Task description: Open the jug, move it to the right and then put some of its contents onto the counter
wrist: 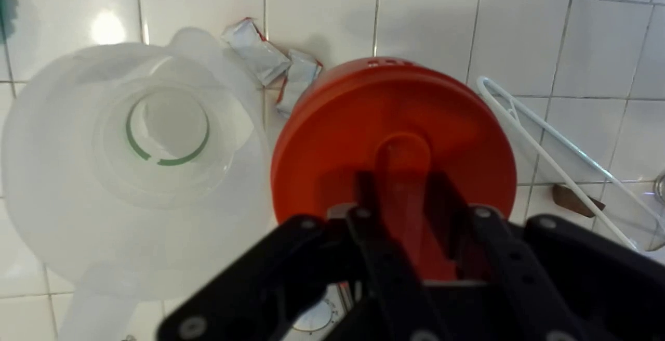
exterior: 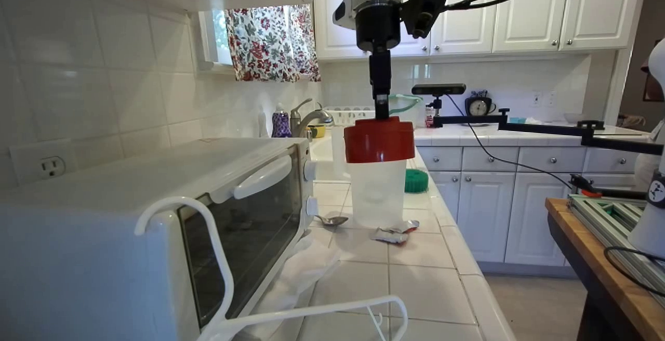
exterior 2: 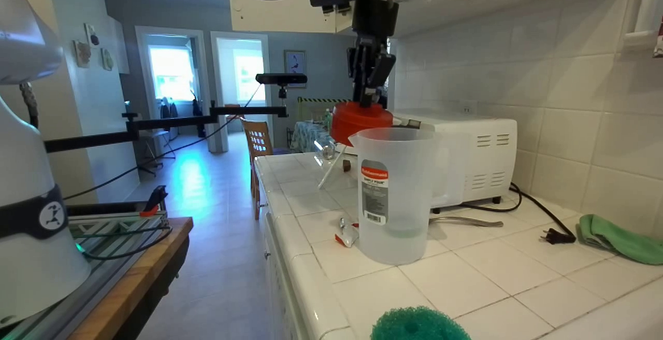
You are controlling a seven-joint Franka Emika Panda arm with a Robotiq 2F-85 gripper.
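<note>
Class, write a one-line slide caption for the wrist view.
The gripper holds the red lid beside the open jug, above the white-tiled counter.

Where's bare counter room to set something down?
Bare counter lies between the jug, green cloth and green scrubber, and between the wrappers and white hanger. Crowded: beside the jug, with spoon, toaster oven and held red lid nearby.

My wrist view puts the jug (wrist: 140, 182) at nine o'clock, translucent, uncovered and upright on the white-tiled counter (wrist: 421, 24), spout (wrist: 195, 44) toward one, handle (wrist: 101, 304) toward seven. Down inside I make out a pale disc (wrist: 171, 122) with a broken green edge. The round red lid (wrist: 358, 122), off the jug, hangs raised above the counter at the jug's three o'clock.
</note>
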